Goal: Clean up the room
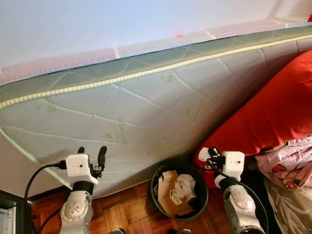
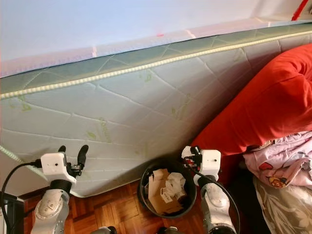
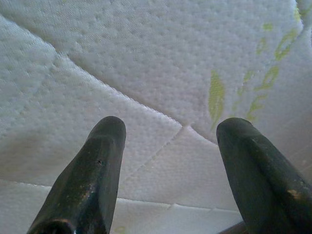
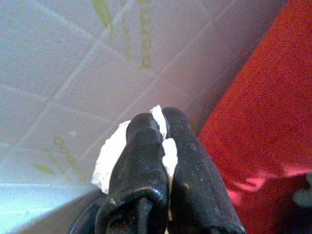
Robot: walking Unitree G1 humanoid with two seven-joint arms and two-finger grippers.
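Observation:
A black waste bin [image 1: 157, 194] stands on the wooden floor against the mattress side, holding cardboard and crumpled paper [image 1: 176, 190]. Just above the bin's right rim my right gripper [image 1: 206, 154] is shut on a white scrap of paper [image 4: 113, 151], which sticks out between the black fingers [image 4: 146, 146]. To the left of the bin my left gripper [image 1: 91, 152] is raised and open, its fingertips [image 3: 107, 134] close to the quilted mattress [image 3: 161, 73] with nothing between them.
The white quilted mattress [image 1: 146, 107] with green leaf print fills the space ahead. A red blanket [image 1: 273, 112] hangs at the right, with pink patterned bedding [image 1: 287, 163] below it. Parquet floor [image 1: 124, 209] lies under the bin. Dark furniture [image 1: 9, 214] sits at the far left.

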